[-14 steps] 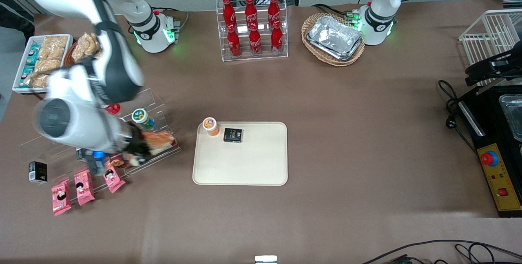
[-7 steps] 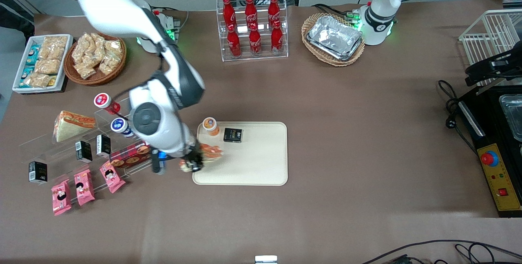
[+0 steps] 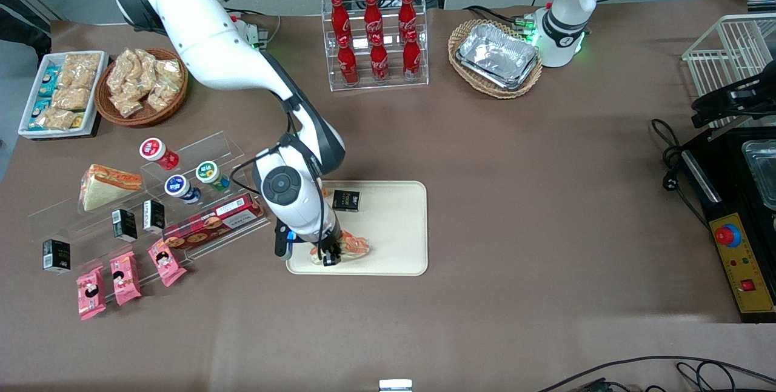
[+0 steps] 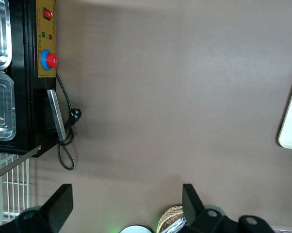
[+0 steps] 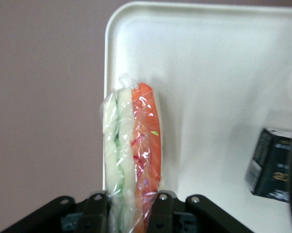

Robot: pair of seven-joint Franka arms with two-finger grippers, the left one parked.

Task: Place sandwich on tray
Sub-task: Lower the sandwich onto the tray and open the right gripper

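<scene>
My gripper point(image 3: 330, 257) is shut on the wrapped sandwich point(image 3: 351, 243), holding it low over the cream tray point(image 3: 394, 240), at the tray's edge nearest the front camera. In the right wrist view the sandwich point(image 5: 134, 145) stands on edge between the two fingers point(image 5: 158, 213), white bread with green and orange-red filling, over the tray's corner point(image 5: 209, 73). A second wrapped sandwich point(image 3: 109, 185) lies on the clear stand at the end away from the working arm.
A small black box point(image 3: 346, 200) sits on the tray, also in the wrist view point(image 5: 272, 165). A clear stand point(image 3: 200, 198) holds cups, boxes and pink packets. Cola bottles point(image 3: 374, 37), a foil-tray basket point(image 3: 497, 57) and snack baskets point(image 3: 142, 86) stand farther away.
The arm swung from the clear stand to the tray, carrying the sandwich, and came lower over the tray's near edge. The orange cup on the tray is now hidden by the arm.
</scene>
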